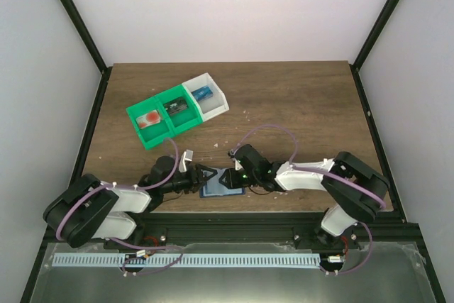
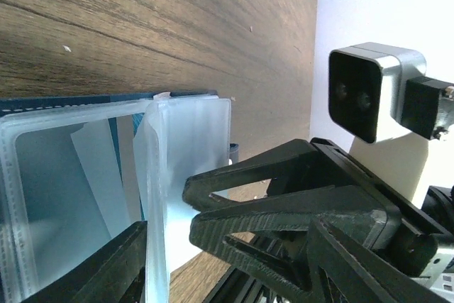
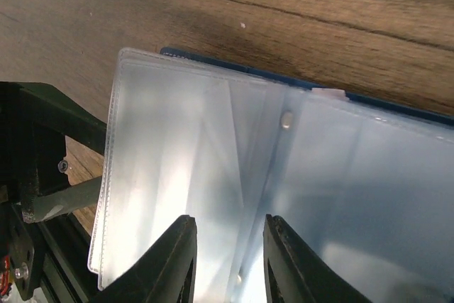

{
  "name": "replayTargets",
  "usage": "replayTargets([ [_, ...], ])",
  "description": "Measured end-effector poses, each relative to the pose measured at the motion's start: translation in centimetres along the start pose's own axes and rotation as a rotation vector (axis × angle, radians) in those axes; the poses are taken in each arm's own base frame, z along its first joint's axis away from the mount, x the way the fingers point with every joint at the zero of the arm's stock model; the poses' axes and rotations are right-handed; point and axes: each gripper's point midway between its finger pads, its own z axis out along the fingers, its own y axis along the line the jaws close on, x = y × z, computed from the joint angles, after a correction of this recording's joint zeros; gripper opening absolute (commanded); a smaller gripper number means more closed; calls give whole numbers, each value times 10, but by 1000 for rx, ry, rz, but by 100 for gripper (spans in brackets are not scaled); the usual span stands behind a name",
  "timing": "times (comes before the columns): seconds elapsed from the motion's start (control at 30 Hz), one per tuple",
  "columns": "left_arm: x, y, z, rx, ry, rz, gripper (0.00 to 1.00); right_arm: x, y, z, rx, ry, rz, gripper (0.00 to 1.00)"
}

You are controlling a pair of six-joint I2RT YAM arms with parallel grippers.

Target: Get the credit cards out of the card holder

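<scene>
Wooden table (image 1: 284,104): card holder (image 1: 218,192) between left pincer (image 1: 208,175) and right pincer (image 1: 229,177), both spread.

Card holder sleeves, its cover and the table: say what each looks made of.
Sleeves: likely clear, glossy soft plastic; see-through, with shine and welded edge seams. Cover: dark blue, matte; only a thin edge shows, so fabric or leatherette is open. Table: brown wood grain, possibly laminate; matte, with streaks.

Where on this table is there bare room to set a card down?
Bare wood: right of the white tray to the table's edge, and the band between the green trays and the card holder. Crowded near centre, where left fingers and right fingers meet at it.
</scene>
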Motion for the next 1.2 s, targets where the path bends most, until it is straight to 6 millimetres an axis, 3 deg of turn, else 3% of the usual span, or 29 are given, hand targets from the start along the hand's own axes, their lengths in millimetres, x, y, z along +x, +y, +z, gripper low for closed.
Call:
replayTargets([
  [0.53, 4, -17, 13, 42, 36, 12, 60, -20, -15, -50, 73, -152, -2, 28],
  [0.9, 16, -34, 34, 96, 106, 33, 60, -30, -3, -79, 38, -255, -23, 29],
  [1.2, 15, -29, 32, 89, 94, 30, 58, -32, 1, -83, 22, -267, -35, 29],
])
